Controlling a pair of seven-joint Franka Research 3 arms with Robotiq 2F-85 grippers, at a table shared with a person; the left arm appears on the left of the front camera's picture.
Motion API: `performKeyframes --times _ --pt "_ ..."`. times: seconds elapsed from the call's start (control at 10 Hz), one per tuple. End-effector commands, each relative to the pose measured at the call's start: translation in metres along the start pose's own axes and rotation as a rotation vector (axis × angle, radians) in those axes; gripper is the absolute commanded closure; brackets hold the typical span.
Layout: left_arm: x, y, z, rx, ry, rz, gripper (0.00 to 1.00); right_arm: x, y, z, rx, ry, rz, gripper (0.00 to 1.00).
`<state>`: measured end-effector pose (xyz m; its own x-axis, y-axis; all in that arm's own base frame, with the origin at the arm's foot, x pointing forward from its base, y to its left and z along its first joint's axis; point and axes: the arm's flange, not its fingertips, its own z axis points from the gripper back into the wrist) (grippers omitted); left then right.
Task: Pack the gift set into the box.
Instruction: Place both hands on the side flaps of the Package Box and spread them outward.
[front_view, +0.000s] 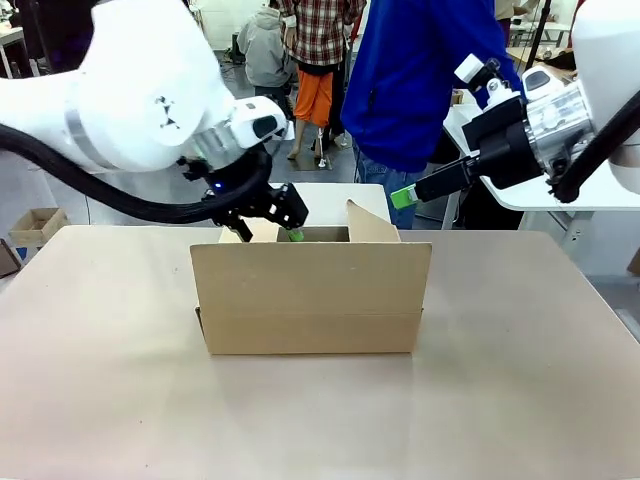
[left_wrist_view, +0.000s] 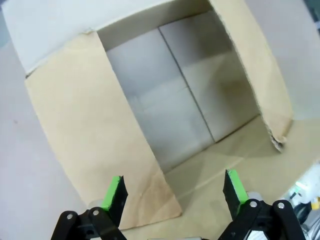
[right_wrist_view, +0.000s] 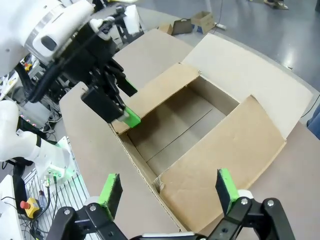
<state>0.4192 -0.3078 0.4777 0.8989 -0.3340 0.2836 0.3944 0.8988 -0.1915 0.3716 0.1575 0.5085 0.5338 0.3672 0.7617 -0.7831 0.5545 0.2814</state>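
Both splayed: left gripper (front_view: 289, 226) over box (front_view: 310, 300); right gripper (front_view: 402, 197) (higher).

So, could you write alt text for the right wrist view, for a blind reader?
A large brown corrugated cardboard box sits open, flaps spread, nothing visible inside. The black, green-padded left gripper hovers at one flap's edge; the right gripper's open fingers rise from the bottom.
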Motion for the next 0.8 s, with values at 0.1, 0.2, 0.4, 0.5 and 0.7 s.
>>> performKeyframes --times 0.1,0.2,0.4,0.5,0.7 --pt "0.017 -0.019 -0.012 0.131 0.021 0.049 0.00 -0.002 0.003 0.000 0.000 0.002 0.000 0.00" --pt "0.018 -0.024 -0.017 0.155 0.016 0.053 0.00 -0.002 0.003 0.000 0.000 0.002 0.000 0.00" --pt "0.021 -0.032 -0.023 0.172 0.011 0.088 0.00 -0.002 0.003 0.000 0.000 0.002 0.000 0.00" --pt "0.022 -0.034 -0.025 0.203 -0.015 0.117 0.00 -0.002 0.003 0.000 0.000 0.002 0.000 0.00" --pt "0.027 -0.034 -0.036 0.277 -0.006 0.129 0.00 -0.002 0.003 0.000 0.000 0.002 0.000 0.00"
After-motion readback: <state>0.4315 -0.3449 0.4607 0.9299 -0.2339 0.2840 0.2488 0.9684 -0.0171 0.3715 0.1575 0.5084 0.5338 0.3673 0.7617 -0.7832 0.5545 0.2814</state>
